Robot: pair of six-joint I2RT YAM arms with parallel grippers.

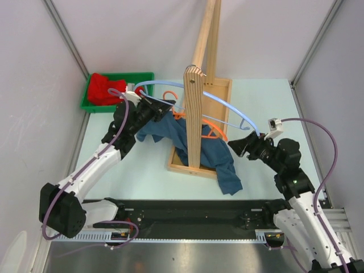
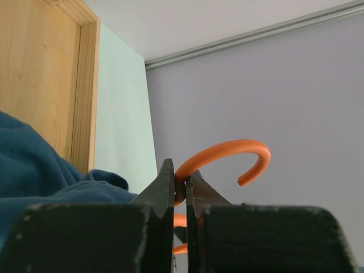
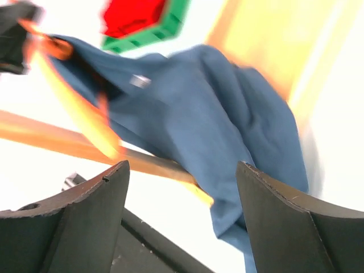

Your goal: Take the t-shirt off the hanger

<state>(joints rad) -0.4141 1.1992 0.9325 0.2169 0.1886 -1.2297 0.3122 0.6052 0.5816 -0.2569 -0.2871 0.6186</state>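
Note:
A blue t-shirt (image 1: 219, 162) hangs from an orange hanger (image 1: 211, 132) beside the wooden stand's upright post (image 1: 193, 114). It trails down onto the stand's base and the table. My left gripper (image 1: 161, 108) is shut on the hanger's neck just below its hook (image 2: 224, 153). Blue cloth (image 2: 34, 165) lies left of its jaws. My right gripper (image 1: 234, 145) is open and empty, close to the shirt's right side. In the right wrist view the shirt (image 3: 216, 108) and a blurred orange hanger arm (image 3: 79, 114) lie ahead of the wide-apart jaws.
A green bin (image 1: 86, 103) holding red cloth (image 1: 103, 88) stands at the back left. The wooden stand's base frame (image 1: 179, 165) lies in the table's middle. A light blue hanger (image 1: 227, 108) arcs over the stand. White walls enclose the table.

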